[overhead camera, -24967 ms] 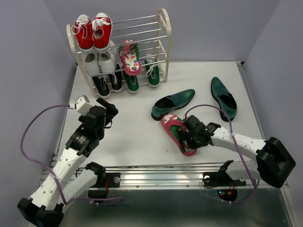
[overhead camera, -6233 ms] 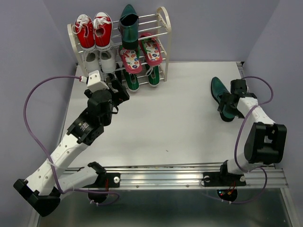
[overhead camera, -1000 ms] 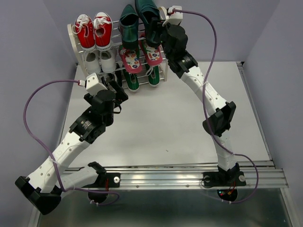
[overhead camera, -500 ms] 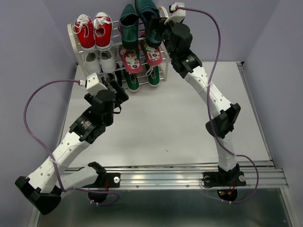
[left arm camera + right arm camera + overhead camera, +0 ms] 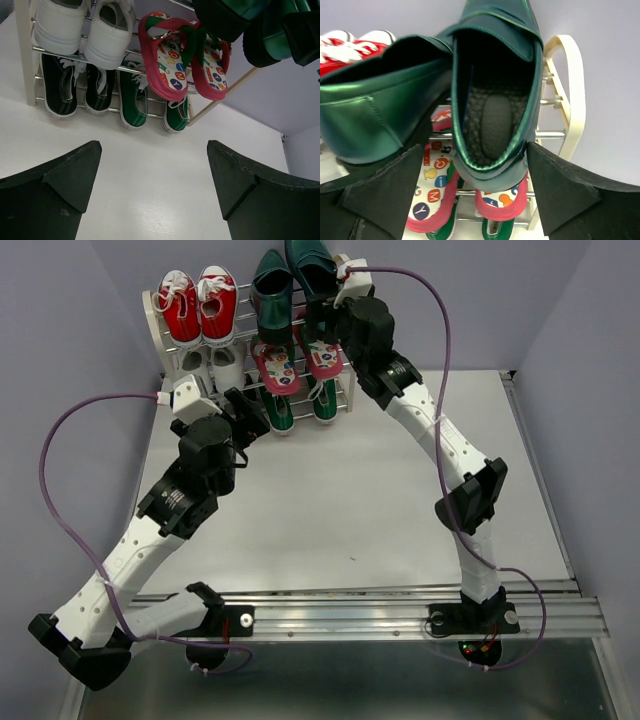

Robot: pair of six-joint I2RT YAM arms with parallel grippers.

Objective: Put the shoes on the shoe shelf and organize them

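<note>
white matte table top fills centre, small dark speck toward 6 o'clock. plain lavender back wall at 12 o'clock. matching side walls at 9 and 3 o'clock. silver rail along 6 o'clock edge. light even, shadows soft.

packed shoe shelf, open tabletop in front

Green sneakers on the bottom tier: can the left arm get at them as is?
Probably yes. The left tool is open and faces the green sneakers with open table between; only the flip-flops overhanging from the tier above might crowd it.
</note>
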